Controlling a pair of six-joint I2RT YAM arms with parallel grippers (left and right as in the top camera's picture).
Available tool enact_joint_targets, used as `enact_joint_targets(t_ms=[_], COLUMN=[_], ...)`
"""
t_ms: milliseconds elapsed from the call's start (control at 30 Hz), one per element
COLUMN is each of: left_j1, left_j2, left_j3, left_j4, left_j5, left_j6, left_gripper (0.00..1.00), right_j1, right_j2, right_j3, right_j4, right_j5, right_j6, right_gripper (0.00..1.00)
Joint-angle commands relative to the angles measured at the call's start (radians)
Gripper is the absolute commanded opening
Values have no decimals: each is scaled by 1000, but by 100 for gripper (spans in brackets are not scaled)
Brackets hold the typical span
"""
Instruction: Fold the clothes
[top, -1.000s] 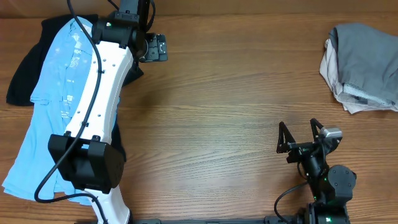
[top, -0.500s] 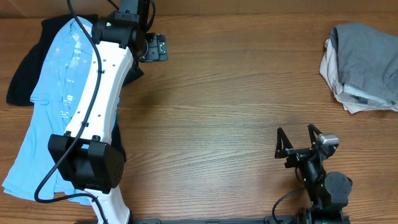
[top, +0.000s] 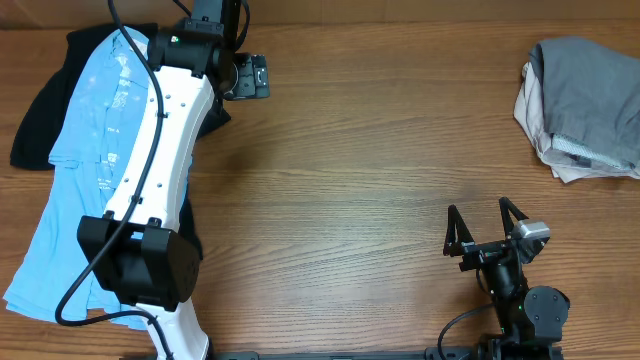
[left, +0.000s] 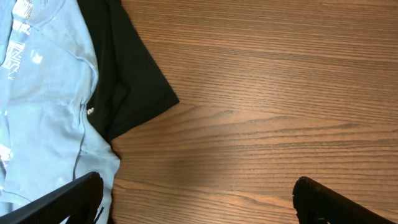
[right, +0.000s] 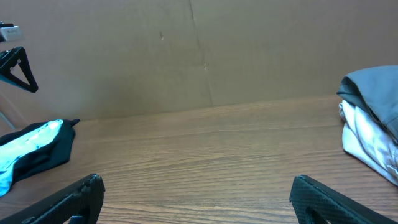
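Overhead, left arm (top: 165, 130) across light blue shirt (top: 85, 130)

Nothing here can be properly read. The light blue shirt (left: 43, 106) carries a white print (left: 17, 43), seen at the frame's top left in the left wrist view. It looks like lettering but is cropped and too blurred to make out. From overhead it shows only as pale flecks.

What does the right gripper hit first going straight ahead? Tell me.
Probably nothing on the table: the right gripper points over bare wood between the blue shirt and the grey pile. The brown back wall comes first, though depth is unclear.
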Motion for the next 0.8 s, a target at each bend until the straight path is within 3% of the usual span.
enact_joint_targets(t_ms=[0, 767], left_j1=[5, -2], left_j2=[9, -8], left_j3=[-4, -4], left_j4=[3, -13], left_j5=[5, 6], left_j6=[-14, -8], left_gripper=[100, 100], right_j1=[6, 6], right_j2=[-9, -9], right_j3=[-11, -11], right_j4=[4, 4], right_j5=[2, 2], right_j6=[-3, -3], right_gripper=[100, 100])
